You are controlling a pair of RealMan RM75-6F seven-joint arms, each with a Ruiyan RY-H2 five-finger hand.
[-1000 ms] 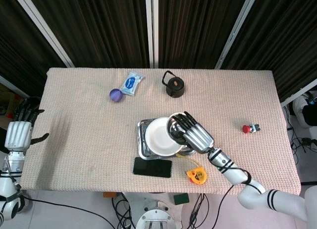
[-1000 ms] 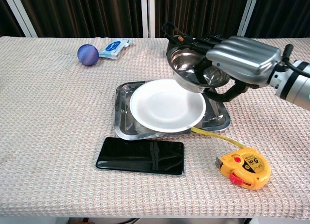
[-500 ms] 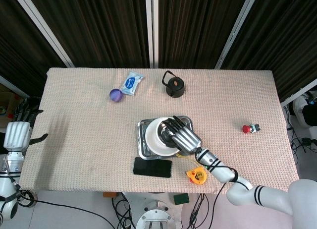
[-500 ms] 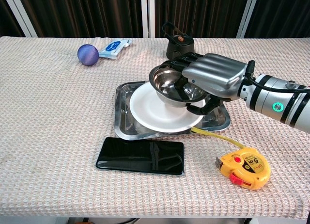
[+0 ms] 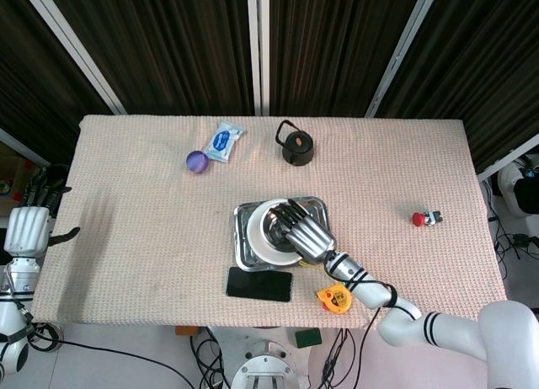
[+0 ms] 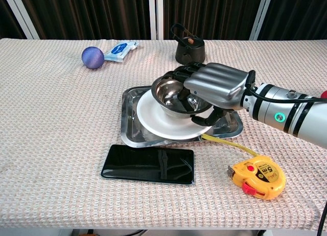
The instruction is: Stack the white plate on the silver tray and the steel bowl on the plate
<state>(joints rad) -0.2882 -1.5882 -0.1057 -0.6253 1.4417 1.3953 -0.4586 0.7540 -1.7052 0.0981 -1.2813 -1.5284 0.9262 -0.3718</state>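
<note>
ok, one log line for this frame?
right hand: holds bowl | bowl: on plate | plate: on tray | left hand: open, off table

i'm seeing a white plate on a silver tray, shiny steel bowl, beige woven tablecloth, purple ball, black phone, yellow tape measure with a red button.

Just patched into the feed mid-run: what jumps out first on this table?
The right robot hand grips the steel bowl over the white plate, which lies on the silver tray near the table's front middle. In front of the tray lie a black phone and a yellow tape measure. The left robot hand hangs off the table's left edge.
</note>
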